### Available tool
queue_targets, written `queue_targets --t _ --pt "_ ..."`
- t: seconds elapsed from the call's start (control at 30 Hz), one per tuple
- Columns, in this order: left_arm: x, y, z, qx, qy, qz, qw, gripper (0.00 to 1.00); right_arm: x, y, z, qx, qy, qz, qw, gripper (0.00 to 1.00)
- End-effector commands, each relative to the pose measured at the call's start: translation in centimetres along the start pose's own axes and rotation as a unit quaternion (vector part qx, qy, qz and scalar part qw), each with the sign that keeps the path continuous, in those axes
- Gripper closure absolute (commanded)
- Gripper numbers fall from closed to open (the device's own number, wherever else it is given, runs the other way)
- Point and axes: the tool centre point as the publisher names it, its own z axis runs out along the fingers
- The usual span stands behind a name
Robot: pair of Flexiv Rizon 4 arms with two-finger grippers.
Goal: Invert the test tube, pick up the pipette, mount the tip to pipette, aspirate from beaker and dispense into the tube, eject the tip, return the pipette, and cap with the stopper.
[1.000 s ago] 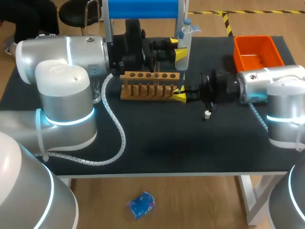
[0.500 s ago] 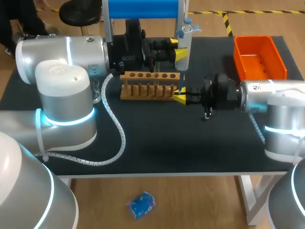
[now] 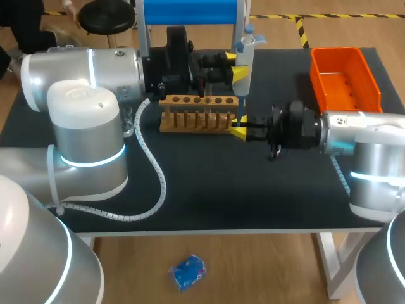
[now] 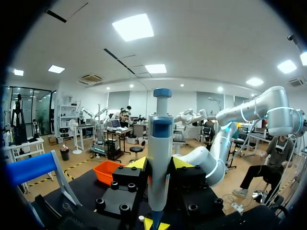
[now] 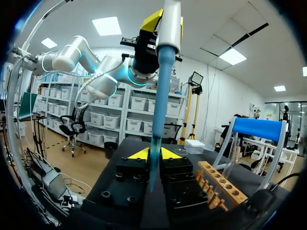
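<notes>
The left gripper (image 3: 235, 64) clamps the body of the upright white-and-blue plastic pipette (image 3: 245, 45), upper middle of the head view. Below it, the right gripper (image 3: 239, 127) is closed on the pipette's slim blue lower shaft, just right of the wooden test tube rack (image 3: 197, 114) at centre. An orange plastic bin (image 3: 342, 76) sits upper right.

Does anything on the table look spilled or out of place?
Nothing stands out: the grey-and-blue pipette stands upright in the left end effector, its blue tip pinched by the right end effector; the wooden rack sits level.
</notes>
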Motion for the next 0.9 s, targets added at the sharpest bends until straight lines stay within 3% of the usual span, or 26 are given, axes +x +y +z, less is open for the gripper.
queue_targets --t 0.03,0.33,0.57,0.9 --pt "0.0 0.4 0.1 0.004 0.0 0.001 1.0 1.0 -0.2 0.2 -0.5 0.013 0.022 0.008 1.0 0.0" --pt "0.0 0.4 0.1 0.004 0.0 0.001 1.0 1.0 0.7 -0.6 -1.6 0.041 0.083 0.027 0.995 0.0" --pt "0.0 0.4 0.1 0.004 0.0 0.001 1.0 1.0 0.9 -0.8 -2.9 0.033 0.11 0.034 0.993 0.0" --pt "0.0 0.4 0.1 0.004 0.0 0.001 1.0 1.0 1.2 -1.0 -4.2 0.032 0.114 0.035 0.992 0.0"
